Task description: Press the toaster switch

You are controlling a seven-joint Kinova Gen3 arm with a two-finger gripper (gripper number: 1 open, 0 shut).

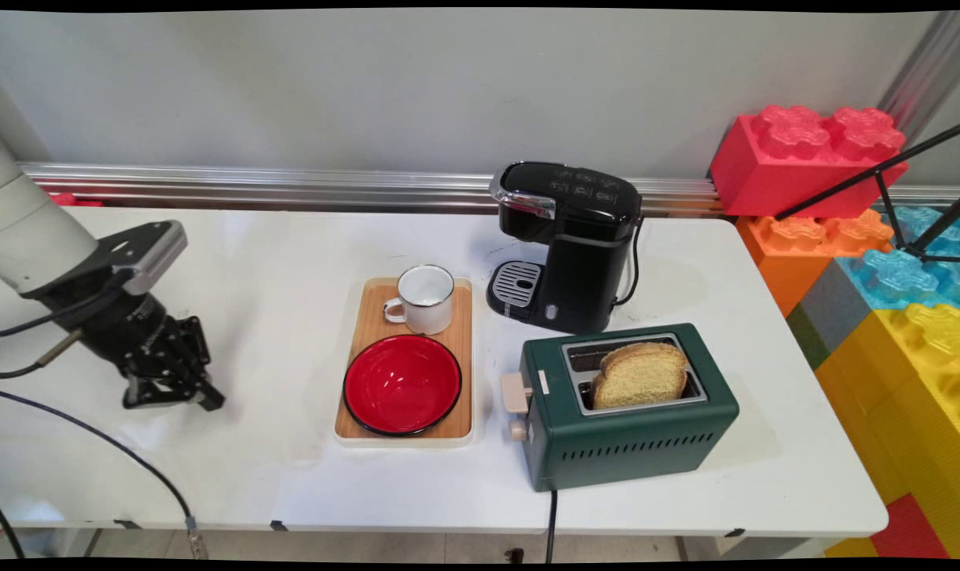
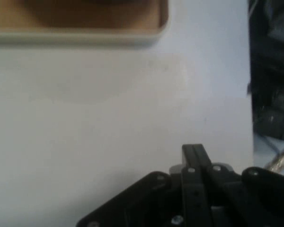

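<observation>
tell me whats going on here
The pincer hangs low over the bare table, left of the tray, fingers together and holding nothing. On the tray sit a white mug and a red bowl. To the right stand a coffee maker and a green toaster with bread in it.

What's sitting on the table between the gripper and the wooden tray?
Nothing: only bare white table lies between the gripper and the wooden tray. Both views show it.

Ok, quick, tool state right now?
Tool: shut, holding nothing, above the bare table, to the left of the tray.
</observation>
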